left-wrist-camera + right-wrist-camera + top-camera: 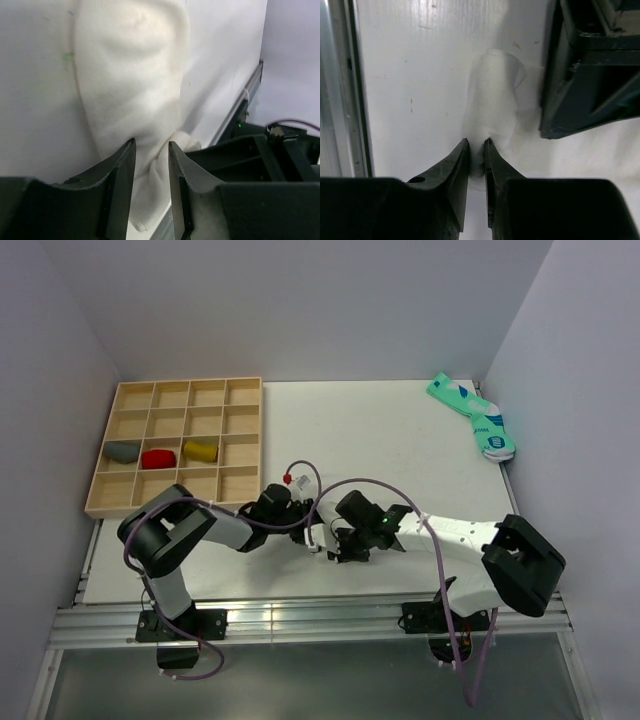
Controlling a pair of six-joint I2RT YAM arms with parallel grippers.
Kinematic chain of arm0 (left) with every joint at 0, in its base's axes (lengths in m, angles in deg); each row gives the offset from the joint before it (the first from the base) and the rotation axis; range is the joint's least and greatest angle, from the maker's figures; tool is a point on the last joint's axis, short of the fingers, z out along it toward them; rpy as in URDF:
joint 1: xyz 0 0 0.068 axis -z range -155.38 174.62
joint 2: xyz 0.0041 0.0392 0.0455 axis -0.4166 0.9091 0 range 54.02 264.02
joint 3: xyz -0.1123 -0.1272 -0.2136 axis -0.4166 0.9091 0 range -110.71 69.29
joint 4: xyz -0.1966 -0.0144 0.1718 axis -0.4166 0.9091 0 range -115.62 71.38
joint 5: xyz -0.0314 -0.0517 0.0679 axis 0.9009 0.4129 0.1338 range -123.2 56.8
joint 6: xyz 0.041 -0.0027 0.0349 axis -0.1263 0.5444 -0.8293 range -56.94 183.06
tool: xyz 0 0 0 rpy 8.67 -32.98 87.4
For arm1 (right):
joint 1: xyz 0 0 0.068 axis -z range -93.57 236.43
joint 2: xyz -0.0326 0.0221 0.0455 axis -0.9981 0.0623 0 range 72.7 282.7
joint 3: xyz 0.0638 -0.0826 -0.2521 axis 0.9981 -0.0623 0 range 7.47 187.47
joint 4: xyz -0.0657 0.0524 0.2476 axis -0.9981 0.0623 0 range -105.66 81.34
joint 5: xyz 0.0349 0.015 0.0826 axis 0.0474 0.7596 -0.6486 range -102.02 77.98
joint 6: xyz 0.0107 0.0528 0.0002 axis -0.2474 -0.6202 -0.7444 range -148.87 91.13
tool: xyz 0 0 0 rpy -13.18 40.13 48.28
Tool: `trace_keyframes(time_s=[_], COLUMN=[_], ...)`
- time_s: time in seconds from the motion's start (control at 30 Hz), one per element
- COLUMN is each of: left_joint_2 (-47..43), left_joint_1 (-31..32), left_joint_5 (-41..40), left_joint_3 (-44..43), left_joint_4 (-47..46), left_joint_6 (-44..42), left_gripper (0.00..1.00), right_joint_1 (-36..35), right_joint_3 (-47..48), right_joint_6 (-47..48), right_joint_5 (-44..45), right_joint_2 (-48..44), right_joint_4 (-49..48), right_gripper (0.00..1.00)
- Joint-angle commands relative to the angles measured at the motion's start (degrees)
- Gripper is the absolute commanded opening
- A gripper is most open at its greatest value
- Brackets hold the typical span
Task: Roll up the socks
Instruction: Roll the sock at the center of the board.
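Observation:
The white sock (130, 75) lies flat on the white table, near the front edge. My left gripper (151, 142) is opening around a bunched end of it, with folded fabric between the jaws. My right gripper (476, 141) is shut on the sock's (492, 85) other end, jaws nearly together. In the top view both grippers, left (298, 522) and right (335, 540), meet over the sock (318, 536), which is mostly hidden. A mustard-yellow sock (200, 451) lies bundled in a tray compartment.
The wooden compartment tray (240, 390) stands at the back left, holding a grey bundle (122, 452) and a red bundle (158, 458) next to the yellow one. Teal patterned socks (475, 418) lie at the back right corner. The table's metal front rail (337, 90) is close by.

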Motion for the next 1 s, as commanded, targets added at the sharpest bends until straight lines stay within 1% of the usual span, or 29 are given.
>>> trace_keyframes(time_s=[0.0,0.07,0.17,0.27,0.33,0.57,0.7,0.9,0.97], left_joint_2=[-4.1,-5.5,-10.2,-13.6,-14.9,-17.6,-18.0,-18.7,-18.5], left_joint_1=[-0.6,-0.6,-0.6,-0.6,-0.5,0.6,3.7,8.6,9.6], left_joint_5=[-9.8,-12.8,-17.8,-21.3,-22.3,-21.5,-21.5,-19.8,-19.6], left_joint_3=[2.2,3.4,6.0,8.7,11.0,16.4,18.3,15.9,14.9], left_joint_4=[-3.8,-4.2,-5.3,-7.8,-9.4,-18.4,-22.5,-20.7,-17.9], left_joint_6=[-2.8,-2.9,-3.8,-6.3,-7.7,-15.2,-19.2,-25.3,-27.3], left_gripper=[0.38,0.39,0.41,0.42,0.43,0.43,0.42,0.43,0.43], right_joint_1=[0.3,1.0,2.5,4.3,5.4,9.4,11.0,13.3,13.6], right_joint_3=[2.4,3.0,4.6,6.6,8.4,12.5,15.6,19.2,20.2], right_joint_6=[-1.2,-1.3,-0.9,0.0,1.0,1.5,1.9,3.4,3.0], right_joint_5=[-6.6,-7.5,-10.0,-13.3,-15.8,-18.3,-18.4,-20.0,-19.9], right_joint_2=[3.6,4.3,6.3,8.6,10.0,16.0,19.3,24.5,25.5], right_joint_4=[7.1,7.9,10.0,12.9,15.4,19.2,21.6,25.5,25.6], right_gripper=[0.11,0.11,0.10,0.10,0.10,0.11,0.10,0.10,0.10])
